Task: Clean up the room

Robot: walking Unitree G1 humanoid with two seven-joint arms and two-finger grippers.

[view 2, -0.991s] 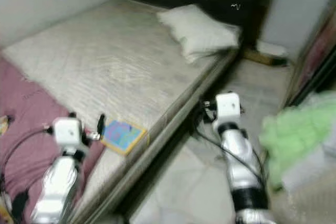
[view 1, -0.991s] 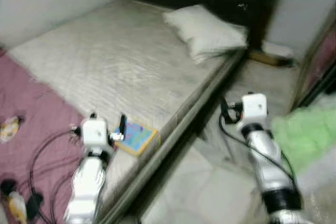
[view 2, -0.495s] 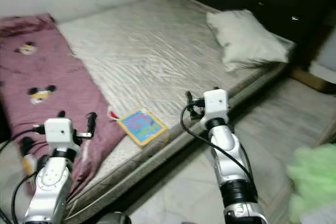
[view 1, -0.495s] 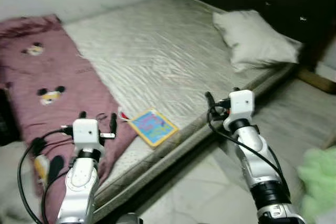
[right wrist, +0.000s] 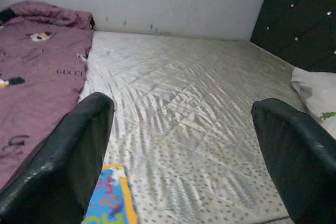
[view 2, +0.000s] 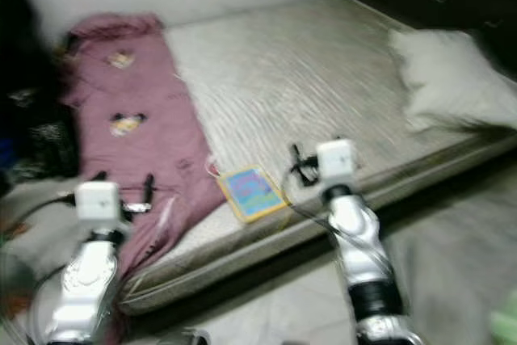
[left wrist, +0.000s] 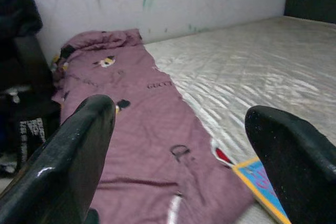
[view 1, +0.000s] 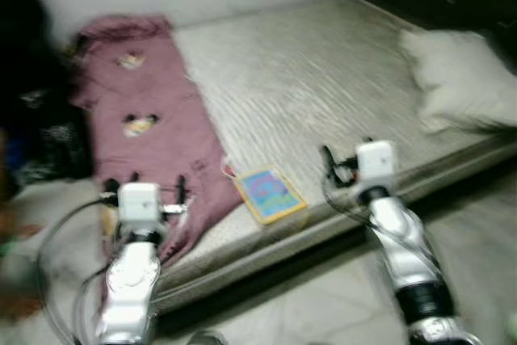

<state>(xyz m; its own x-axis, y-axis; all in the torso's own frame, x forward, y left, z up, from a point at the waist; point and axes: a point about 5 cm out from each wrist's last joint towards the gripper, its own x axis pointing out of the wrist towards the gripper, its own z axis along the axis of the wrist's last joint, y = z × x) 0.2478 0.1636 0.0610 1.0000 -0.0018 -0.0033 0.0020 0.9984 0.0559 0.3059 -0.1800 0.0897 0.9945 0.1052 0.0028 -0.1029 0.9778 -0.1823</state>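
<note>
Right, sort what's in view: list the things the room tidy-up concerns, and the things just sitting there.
Concerns the tidy-up:
- crumpled maroon cartoon-print blanket along the mattress's left side
- colourful flat yellow-edged book near the mattress's front edge
- open left pincer and open right pincer, both empty

Just sitting there:
- quilted grey mattress
- white pillow
- dark headboard

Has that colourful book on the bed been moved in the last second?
No. The book lies at the mattress edge beside the maroon blanket, as before. The camera swung, not the book.
</note>
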